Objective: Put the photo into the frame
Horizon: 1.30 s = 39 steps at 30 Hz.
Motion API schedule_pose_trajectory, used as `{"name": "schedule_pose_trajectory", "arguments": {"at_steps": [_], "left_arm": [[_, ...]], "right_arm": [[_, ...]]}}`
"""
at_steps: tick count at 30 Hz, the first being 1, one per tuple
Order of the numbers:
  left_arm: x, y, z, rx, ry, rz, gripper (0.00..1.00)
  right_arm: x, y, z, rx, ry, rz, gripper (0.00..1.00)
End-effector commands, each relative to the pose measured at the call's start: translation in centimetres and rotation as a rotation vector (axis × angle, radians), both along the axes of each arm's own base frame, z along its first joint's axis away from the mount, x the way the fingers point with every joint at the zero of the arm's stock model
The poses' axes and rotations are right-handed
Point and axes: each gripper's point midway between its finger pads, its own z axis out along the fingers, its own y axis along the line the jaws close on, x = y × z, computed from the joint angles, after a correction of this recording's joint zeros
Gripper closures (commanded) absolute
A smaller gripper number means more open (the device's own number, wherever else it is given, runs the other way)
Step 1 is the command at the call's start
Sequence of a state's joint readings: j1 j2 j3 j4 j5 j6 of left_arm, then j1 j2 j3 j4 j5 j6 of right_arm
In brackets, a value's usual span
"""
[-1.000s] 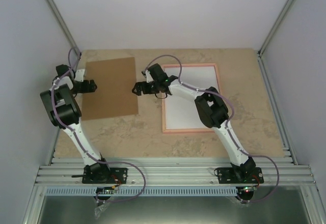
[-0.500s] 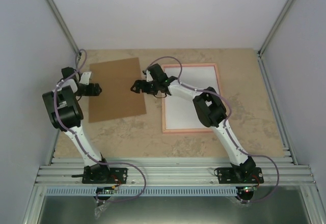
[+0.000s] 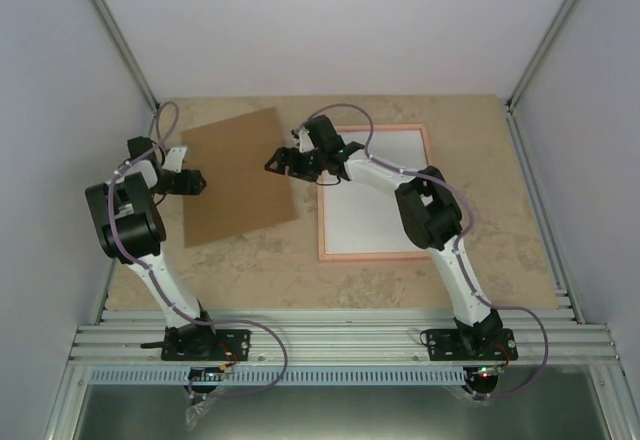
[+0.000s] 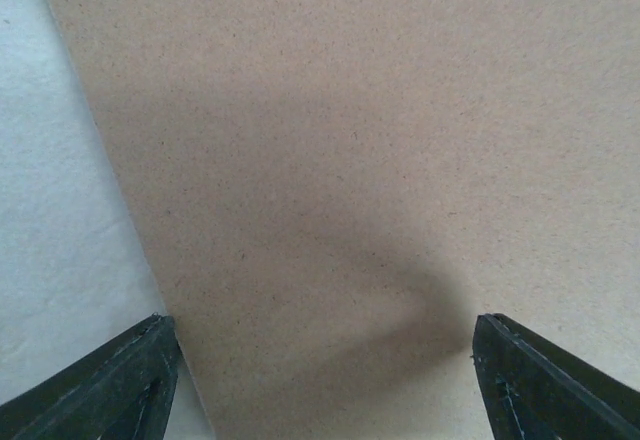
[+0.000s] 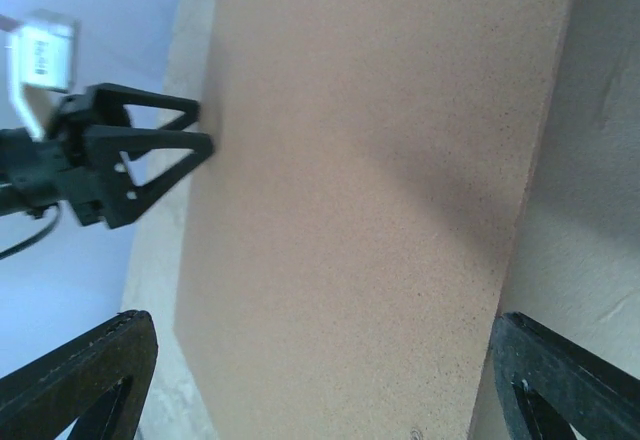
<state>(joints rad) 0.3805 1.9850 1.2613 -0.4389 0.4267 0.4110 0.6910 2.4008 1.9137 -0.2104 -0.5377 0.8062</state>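
Note:
The pink frame (image 3: 371, 257) lies flat at the right of the table, filled by a plain white sheet (image 3: 385, 200) that looks like the photo face down; no print shows. Left of it lies the plain brown backing board (image 3: 240, 175), turned askew. My left gripper (image 3: 197, 182) is open at the board's left edge, fingertips against it. My right gripper (image 3: 275, 163) is open at the board's right edge. In the left wrist view the gripper (image 4: 325, 380) spans the board (image 4: 350, 160). In the right wrist view the gripper (image 5: 325, 380) spans the board (image 5: 370, 160), the left gripper (image 5: 205, 127) beyond.
The beige marbled tabletop (image 3: 450, 280) is walled by pale panels on three sides, with metal posts at the back corners. A ribbed aluminium rail (image 3: 340, 340) carrying both arm bases runs along the near edge. The right arm's cable loops over the frame's top-left corner.
The backing board has slid right and turned counterclockwise. The left gripper followed it right along the left edge. The right gripper rose slightly.

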Motion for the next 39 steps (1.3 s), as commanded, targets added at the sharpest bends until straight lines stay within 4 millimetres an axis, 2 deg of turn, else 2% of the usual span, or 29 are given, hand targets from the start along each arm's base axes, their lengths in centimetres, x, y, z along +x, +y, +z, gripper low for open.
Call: {"name": "schedule_pose_trajectory", "arguments": {"at_steps": [1,8,12,16,20,29,34,39], "left_arm": [[-5.4,-6.9,-2.5,-0.208,0.22,-0.085,0.18],[-5.3,-10.6,-0.9,-0.24,0.203,-0.158,0.18],[-5.2,-14.3,-0.7,-0.267,0.211,-0.223,0.18],[-4.8,-16.3,-0.9,-0.279,0.216,-0.237,0.18],[-4.3,-16.4,-2.2,-0.292,0.237,-0.206,0.18],[-3.7,-15.5,-2.7,-0.237,0.231,-0.173,0.17],[-3.6,-15.3,-3.2,-0.232,0.238,-0.161,0.16],[-3.3,-15.3,-3.3,-0.237,0.235,-0.156,0.16]], "right_arm": [[-2.5,1.4,7.9,0.135,-0.111,0.104,0.08],[-3.3,-2.2,6.5,0.086,-0.067,0.103,0.08],[-3.5,-5.1,6.0,0.068,-0.054,0.089,0.09],[-3.3,-8.6,4.6,0.043,-0.027,0.049,0.1],[-2.6,-11.2,3.3,0.027,-0.009,0.006,0.12],[-2.0,-14.0,-0.6,-0.043,0.035,-0.029,0.12],[-1.4,-15.1,-1.3,-0.078,0.035,-0.065,0.08],[-0.9,-15.7,-1.0,-0.115,-0.001,-0.09,0.06]]}}
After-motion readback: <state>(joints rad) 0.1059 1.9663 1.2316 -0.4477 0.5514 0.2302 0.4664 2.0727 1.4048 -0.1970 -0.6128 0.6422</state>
